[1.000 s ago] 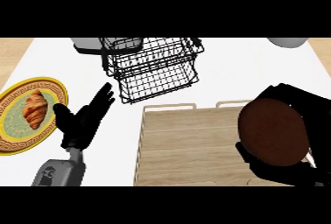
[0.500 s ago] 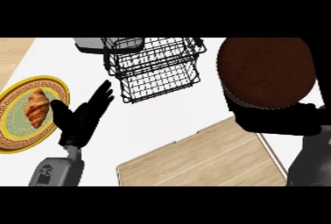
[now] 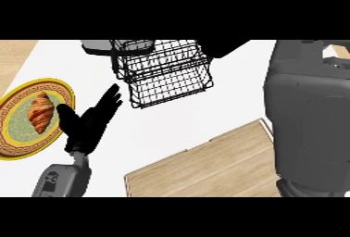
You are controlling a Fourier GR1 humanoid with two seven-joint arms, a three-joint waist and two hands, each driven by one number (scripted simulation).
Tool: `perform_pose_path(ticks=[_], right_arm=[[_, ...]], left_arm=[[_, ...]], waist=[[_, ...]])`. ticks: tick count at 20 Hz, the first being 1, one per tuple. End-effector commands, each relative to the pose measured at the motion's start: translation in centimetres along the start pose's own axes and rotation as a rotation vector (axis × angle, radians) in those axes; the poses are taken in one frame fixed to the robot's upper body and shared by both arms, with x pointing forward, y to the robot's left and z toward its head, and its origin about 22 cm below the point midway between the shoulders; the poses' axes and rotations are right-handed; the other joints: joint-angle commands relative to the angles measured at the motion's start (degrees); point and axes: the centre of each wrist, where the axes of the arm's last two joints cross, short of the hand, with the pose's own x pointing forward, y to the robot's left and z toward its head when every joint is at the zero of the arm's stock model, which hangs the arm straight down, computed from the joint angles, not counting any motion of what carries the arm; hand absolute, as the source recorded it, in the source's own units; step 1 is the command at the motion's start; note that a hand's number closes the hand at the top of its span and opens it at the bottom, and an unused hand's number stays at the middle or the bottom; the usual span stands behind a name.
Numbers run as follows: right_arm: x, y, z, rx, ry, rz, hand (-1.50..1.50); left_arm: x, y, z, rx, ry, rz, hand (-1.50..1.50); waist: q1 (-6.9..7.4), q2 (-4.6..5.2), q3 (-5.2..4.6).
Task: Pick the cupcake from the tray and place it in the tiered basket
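The cupcake shows nowhere, so whether it sits in the basket (image 3: 165,71) I cannot tell; the tray (image 3: 205,166) looks bare, which suggests the pick is done. The right forearm (image 3: 308,115) fills the right side, its hand partly in view at the top edge. The left hand (image 3: 89,122) rests open beside a plate (image 3: 14,139) holding a croissant (image 3: 41,111).

My right forearm (image 3: 308,115) is rising along the right side, blocking that whole flank, my right hand showing only in part at the top edge. The tiered basket (image 3: 164,69) is standing far centre; the tray (image 3: 219,166) is lying near centre, tilted. White counter (image 3: 171,125) is lying open between them. My left hand (image 3: 89,122) is resting beside the plate (image 3: 14,143) at left.
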Motion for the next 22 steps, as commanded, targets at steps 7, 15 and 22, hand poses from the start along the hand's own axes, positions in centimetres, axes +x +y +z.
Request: perform_pose_path(ticks=[7, 15, 22], right_arm=[[1.4, 6.2, -6.9, 0.002, 0.044, -0.050, 1.50], [1.5, 9.6, -9.9, 0.030, 0.076, -0.137, 1.50], [-1.7, 13.0, -10.0, 0.049, 0.081, -0.453, -1.50]], left_arm=[[1.6, -1.3, -0.5, -0.023, -0.024, -0.004, 0.00], [0.1, -0.6, -0.6, -0.030, -0.017, -0.004, 0.00], [0.6, -3.1, -1.0, -0.066, -0.024, -0.030, 0.00]], waist=[[1.11, 0.43, 0.02], [2.11, 0.77, -0.02], [4.23, 0.95, 0.02]])
